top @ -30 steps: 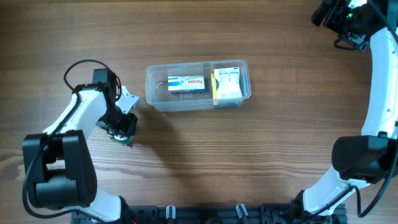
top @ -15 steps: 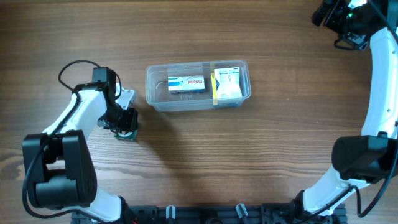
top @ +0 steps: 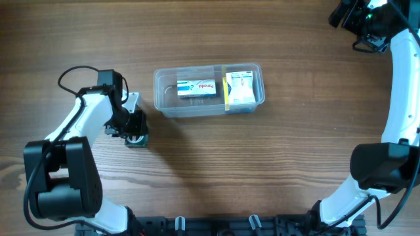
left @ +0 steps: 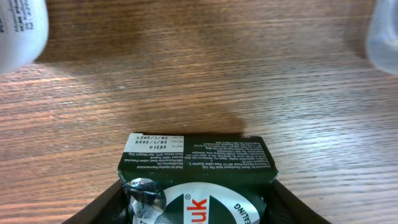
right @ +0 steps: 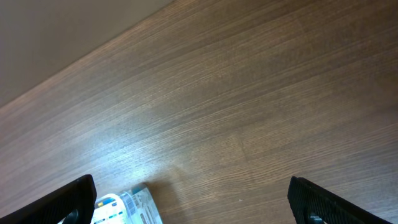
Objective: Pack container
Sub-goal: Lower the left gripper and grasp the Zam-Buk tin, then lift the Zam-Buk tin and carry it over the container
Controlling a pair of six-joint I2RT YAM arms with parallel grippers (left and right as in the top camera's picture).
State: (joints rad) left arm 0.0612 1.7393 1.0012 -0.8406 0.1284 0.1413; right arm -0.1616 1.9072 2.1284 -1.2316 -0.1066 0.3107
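The clear plastic container [top: 164,98] sits mid-table and holds a blue and white box [top: 197,88] on its left and a white and yellow box [top: 240,87] on its right. My left gripper [top: 135,133] is to its lower left, shut on a dark green box [left: 199,165] held just above the wood. A corner of the container shows at the top right of the left wrist view [left: 384,37]. My right gripper [right: 193,205] is open and empty, raised at the far right back corner; its view shows the container's corner [right: 127,207].
A white object [left: 18,28] shows at the top left of the left wrist view. The left arm's cable loops over the table at the left [top: 79,72].
My left gripper has shifted slightly right and toward the back with the green box, turning a little. The right arm has not moved.
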